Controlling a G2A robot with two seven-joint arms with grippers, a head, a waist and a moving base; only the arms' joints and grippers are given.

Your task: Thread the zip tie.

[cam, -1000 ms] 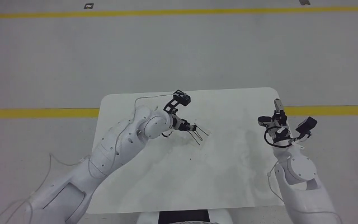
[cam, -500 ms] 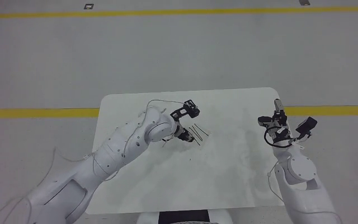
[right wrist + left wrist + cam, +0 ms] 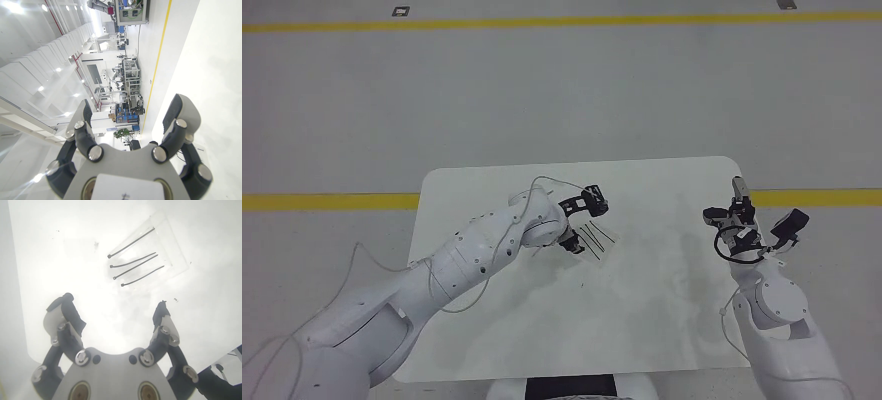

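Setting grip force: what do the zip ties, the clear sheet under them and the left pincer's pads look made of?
Zip ties: thin, dark, matte strips, slightly bowed, so likely flexible nylon. Clear sheet: see-through with faint shiny edges, probably plastic film or a bag. Left pincer pads: black, matte, ragged-edged, perhaps rubber or tape.

Yellow floor line (image 3: 159, 55) and machine racks (image 3: 131, 75) mark an industrial robot lab

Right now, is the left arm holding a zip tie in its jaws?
No, the left jaws stand open and empty, four zip ties lying beyond them.
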